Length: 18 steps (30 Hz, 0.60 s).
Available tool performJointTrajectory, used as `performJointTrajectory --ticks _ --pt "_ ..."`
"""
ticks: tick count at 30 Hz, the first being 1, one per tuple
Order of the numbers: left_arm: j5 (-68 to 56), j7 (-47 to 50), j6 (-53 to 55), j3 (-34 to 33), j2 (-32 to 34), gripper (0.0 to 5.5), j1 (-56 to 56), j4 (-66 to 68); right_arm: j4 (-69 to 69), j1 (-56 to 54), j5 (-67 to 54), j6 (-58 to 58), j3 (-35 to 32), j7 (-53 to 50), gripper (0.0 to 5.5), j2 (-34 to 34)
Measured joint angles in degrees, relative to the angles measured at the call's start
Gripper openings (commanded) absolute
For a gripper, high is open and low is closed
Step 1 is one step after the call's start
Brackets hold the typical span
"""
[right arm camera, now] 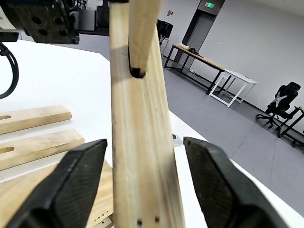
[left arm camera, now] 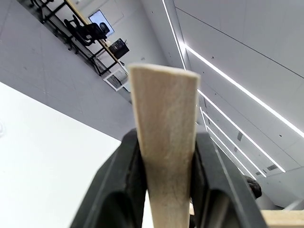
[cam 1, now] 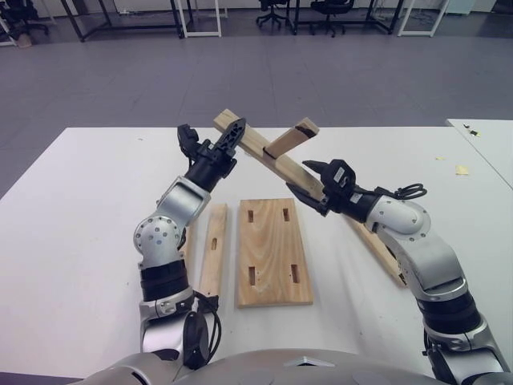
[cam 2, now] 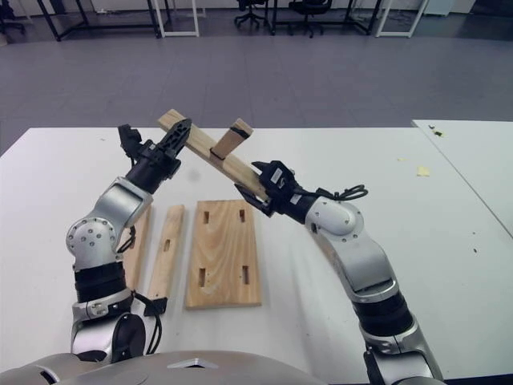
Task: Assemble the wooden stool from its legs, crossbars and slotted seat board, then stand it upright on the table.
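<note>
- Left wrist view: left claw (left arm camera: 165, 156) is pinched on the top end of the long leg (left arm camera: 164, 114), one finger on each flat face. The leg is held up off the tabletop (cam 1: 88, 200).
- End grip means a long lever. The wood reads as stiff and fairly light, but the planed faces are smooth, so I expect it to pivot in the pads under side load.
- Below and just outboard of the left claw, two loose bars lie flat: a slotted bar (cam 1: 213, 250) and another bar (cam 1: 189, 241) partly hidden by the arm.
- Seat board (cam 1: 272, 250) lies flat, slots up, below and between the two claws. It's the widest, heaviest piece, so grab it by a long edge.
- Crossbar (cam 1: 290, 138) is plugged into the leg between the claws and sticks up. The joint looks like the weak spot, so don't lever on it.
- Right claw (right arm camera: 145, 142) is spread and straddles the leg near its low end just below the crossbar. Pads (right arm camera: 78, 185) stand off both faces with gaps showing. Good place to close.
- At the right claw, the leg's low end stops in the air, clear of the tabletop.
- Room: open tabletop outboard of both claws. The far edge is just beyond the left claw, and a neighbouring table (cam 1: 489, 144) is well to the right.
</note>
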State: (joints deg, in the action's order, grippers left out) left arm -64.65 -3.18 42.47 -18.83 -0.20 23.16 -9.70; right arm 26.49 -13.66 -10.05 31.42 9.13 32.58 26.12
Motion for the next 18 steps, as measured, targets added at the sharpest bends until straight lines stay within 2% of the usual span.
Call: performJointTrajectory --ticks 2,7,11,15,18 --pt "0.8 0.7 -1.5 -1.8 2.0 1.01 -0.6 0.1 0.7 2.1 -1.0 1.9 -0.5 1.6 3.65 2.2" --pt "0.2 4.2 -3.2 -11.1 9.1 1.01 -3.8 0.1 4.9 12.9 -6.0 1.7 0.8 12.6 3.65 9.9" --pt "-4.0 8.5 -2.1 -13.8 10.6 1.01 -6.9 -3.7 6.3 14.1 -6.7 -1.6 6.4 20.5 3.65 13.4" --pt "-7.7 12.6 -0.8 -14.6 11.0 1.01 -11.1 -7.4 4.9 13.8 -3.1 -7.1 12.4 23.9 3.65 14.1" --pt "-8.0 13.9 -0.8 -14.4 11.8 1.01 -11.5 -7.4 -1.4 12.5 2.3 -12.7 16.8 22.8 3.65 11.4"
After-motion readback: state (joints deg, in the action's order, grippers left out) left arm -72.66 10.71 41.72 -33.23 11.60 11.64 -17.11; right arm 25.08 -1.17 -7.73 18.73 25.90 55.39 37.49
